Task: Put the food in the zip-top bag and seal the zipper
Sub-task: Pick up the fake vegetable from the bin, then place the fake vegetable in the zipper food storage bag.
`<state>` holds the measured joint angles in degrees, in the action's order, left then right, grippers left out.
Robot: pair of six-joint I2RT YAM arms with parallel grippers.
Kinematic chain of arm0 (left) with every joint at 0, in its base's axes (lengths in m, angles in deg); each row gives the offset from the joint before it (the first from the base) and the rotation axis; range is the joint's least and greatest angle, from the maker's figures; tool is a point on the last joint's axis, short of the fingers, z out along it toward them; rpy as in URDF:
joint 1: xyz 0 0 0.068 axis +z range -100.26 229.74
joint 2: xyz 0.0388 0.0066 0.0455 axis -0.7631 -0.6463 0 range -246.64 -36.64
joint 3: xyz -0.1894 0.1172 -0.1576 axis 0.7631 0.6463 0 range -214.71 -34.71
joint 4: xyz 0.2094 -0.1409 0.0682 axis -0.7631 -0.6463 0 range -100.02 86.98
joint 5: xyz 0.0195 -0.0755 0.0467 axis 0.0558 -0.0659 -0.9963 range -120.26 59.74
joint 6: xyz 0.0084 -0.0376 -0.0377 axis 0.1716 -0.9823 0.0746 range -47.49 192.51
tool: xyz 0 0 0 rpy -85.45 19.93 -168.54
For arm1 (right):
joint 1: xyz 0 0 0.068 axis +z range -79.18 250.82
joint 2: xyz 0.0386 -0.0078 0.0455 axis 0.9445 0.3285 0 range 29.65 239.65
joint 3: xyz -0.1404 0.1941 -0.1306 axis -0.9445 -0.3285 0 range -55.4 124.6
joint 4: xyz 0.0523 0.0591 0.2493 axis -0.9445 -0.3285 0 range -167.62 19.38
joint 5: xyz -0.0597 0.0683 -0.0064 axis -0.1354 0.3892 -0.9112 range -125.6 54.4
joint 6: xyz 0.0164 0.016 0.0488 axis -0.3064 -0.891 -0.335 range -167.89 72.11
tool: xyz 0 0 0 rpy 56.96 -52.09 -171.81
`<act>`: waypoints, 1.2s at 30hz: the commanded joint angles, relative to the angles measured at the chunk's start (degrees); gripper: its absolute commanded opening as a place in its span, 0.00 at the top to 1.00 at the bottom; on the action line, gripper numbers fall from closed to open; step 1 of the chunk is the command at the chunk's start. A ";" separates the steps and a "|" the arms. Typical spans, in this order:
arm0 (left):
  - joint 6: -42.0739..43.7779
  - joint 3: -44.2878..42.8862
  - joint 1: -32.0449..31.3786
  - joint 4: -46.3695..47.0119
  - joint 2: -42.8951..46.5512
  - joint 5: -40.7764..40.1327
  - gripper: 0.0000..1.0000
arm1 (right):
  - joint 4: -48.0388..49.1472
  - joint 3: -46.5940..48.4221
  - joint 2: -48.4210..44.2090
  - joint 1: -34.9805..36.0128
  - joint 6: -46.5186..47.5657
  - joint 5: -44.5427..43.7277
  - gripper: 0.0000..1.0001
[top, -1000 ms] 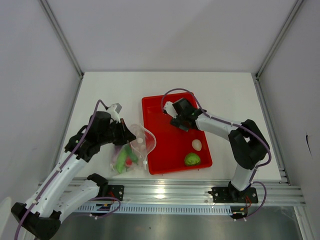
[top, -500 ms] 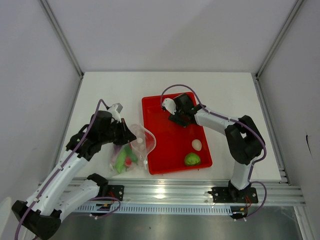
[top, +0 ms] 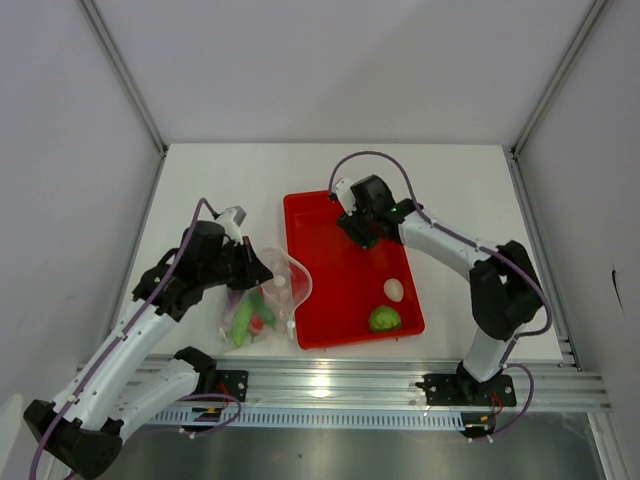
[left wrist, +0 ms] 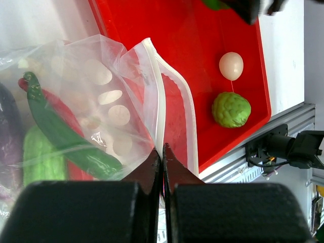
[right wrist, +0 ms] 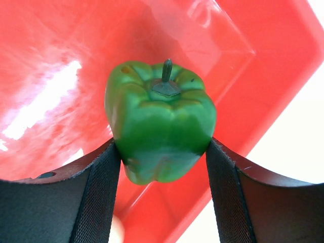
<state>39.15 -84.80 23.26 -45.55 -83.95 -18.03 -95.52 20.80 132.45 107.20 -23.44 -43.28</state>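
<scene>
Left end effector [left wrist: 162, 150] pinched, right end effector [right wrist: 162, 147] clamped

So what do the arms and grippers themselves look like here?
The left arm and right arm have white links, black joints and a thin purple cable each. The left gripper and right gripper have matte black fingers.

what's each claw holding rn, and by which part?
Left claw: shut on the zip-top bag, pinching its mouth edge at the zipper. Right claw: green pepper, gripped by its two sides.
</scene>
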 commanded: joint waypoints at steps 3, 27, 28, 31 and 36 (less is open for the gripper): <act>0.93 -0.54 0.02 2.00 -0.77 0.51 0.99 | -2.77 3.25 -13.22 0.36 -15.35 4.07 0.84; -0.21 -1.07 0.02 4.99 -3.49 2.10 1.00 | -2.96 -2.81 -20.81 11.25 -73.13 35.55 0.83; -0.21 -1.07 0.02 4.99 -3.23 2.01 0.99 | -2.09 -3.16 -20.19 11.86 -73.40 35.28 0.83; -0.30 -1.33 0.02 4.38 -2.53 1.92 0.99 | -1.20 -3.34 -16.94 13.10 -73.67 35.72 0.83; 0.05 -1.77 0.02 3.15 -1.47 2.01 0.99 | -0.15 -2.90 -13.42 14.16 -72.26 34.23 0.82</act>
<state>39.06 -84.82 23.26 -42.86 -86.75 -17.42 -98.56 17.52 118.05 120.71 -94.91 -8.71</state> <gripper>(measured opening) 0.005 0.652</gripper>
